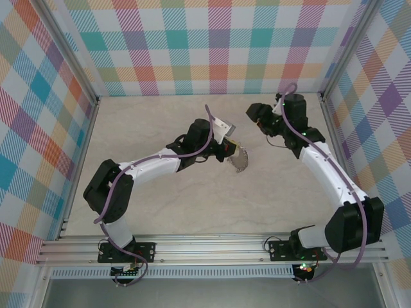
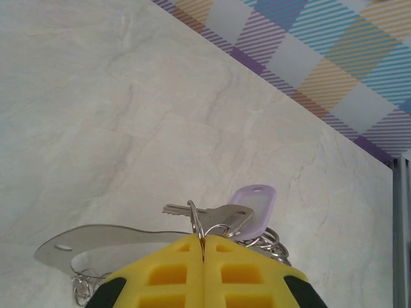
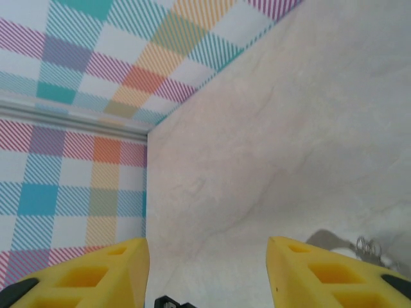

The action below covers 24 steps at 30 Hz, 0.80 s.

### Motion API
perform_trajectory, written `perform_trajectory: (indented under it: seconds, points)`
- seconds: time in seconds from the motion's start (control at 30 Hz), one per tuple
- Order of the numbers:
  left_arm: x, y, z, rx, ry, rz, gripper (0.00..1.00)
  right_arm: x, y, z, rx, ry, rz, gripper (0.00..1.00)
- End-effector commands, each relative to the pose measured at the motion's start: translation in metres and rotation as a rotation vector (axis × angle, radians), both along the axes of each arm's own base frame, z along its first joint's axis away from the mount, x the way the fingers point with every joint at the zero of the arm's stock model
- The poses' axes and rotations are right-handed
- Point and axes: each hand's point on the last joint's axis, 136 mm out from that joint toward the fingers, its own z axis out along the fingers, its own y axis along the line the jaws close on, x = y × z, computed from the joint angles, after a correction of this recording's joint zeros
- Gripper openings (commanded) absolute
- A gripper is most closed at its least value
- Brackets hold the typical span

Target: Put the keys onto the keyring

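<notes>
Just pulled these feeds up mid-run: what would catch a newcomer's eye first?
The left arm's yellow fingers pinched shut on a thin silvery metal ring, with a small silver key, a pale lilac plastic tag and a flat steel tab bunched around it over the marbled beige table. Next, the right arm's yellow fingers, spread open and empty, near the checked wall.

The left gripper (image 2: 203, 249) pinches the keyring (image 2: 194, 218) at six o'clock. A silver key (image 2: 215, 215) and lilac tag (image 2: 255, 205) lie toward two o'clock, a flat metal blade (image 2: 103, 239) toward nine.
</notes>
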Motion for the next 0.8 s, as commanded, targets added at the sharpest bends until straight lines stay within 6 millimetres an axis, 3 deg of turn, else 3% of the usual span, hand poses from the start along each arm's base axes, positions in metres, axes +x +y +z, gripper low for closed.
perform_trajectory:
  seconds: [0.0,0.1,0.23,0.5,0.77]
  points:
    - [-0.009,-0.001,0.049,-0.071,-0.075,-0.088,0.0,-0.006,-0.015,-0.001,-0.049,-0.061,0.005,0.51]
    - [-0.013,0.002,0.06,-0.089,-0.064,-0.136,0.0,-0.01,-0.02,-0.004,-0.093,-0.142,0.045,0.5]
    - [-0.017,0.007,0.079,-0.114,-0.06,-0.184,0.0,-0.019,-0.009,-0.002,-0.135,-0.307,0.184,0.47]
    - [-0.029,0.014,0.114,-0.143,-0.059,-0.297,0.0,-0.044,0.01,0.007,-0.038,-0.53,0.455,0.45]
    - [-0.037,0.017,0.133,-0.167,-0.044,-0.379,0.0,-0.063,0.026,0.022,0.049,-0.632,0.647,0.41]
